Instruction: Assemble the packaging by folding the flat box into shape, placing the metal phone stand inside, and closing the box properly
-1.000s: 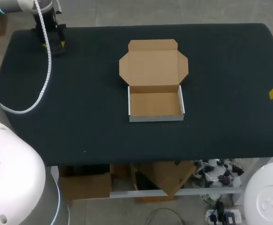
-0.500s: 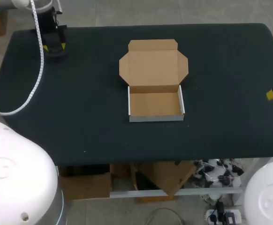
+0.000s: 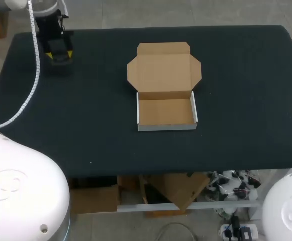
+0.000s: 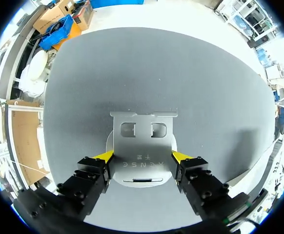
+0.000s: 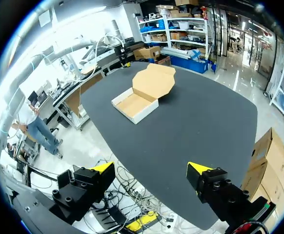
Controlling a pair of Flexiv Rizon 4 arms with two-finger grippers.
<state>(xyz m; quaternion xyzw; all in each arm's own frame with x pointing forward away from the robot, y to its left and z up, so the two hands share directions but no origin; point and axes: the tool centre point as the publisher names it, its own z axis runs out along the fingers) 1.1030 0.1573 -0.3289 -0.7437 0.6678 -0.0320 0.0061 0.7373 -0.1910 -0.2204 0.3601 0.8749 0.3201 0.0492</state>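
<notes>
- Left gripper (image 4: 142,156) has its jaws clamped on the metal phone stand (image 4: 142,136), with a yellow tip against each side edge of the plate. The plate faces flat-on to the wrist, over the dark table (image 3: 86,125).
- From overhead, that gripper points straight down, well off to the left of the box (image 3: 166,113) and about level with the far end of its lid. The stand is hidden under the gripper in this view.
- Right gripper (image 5: 150,169) has its jaws spread wide with nothing between them. It hangs well to the right of the box, out at the table's edge and tilted back toward the box.
- The box is folded up into a tray, with its lid flap (image 3: 164,68) lying open and flat behind it. The tray holds nothing.
- Since a second ago, the left gripper has crept a little nearer the level of the box. The right gripper's yellow tip has slid further toward the edge of the head view. The box has not moved.
</notes>
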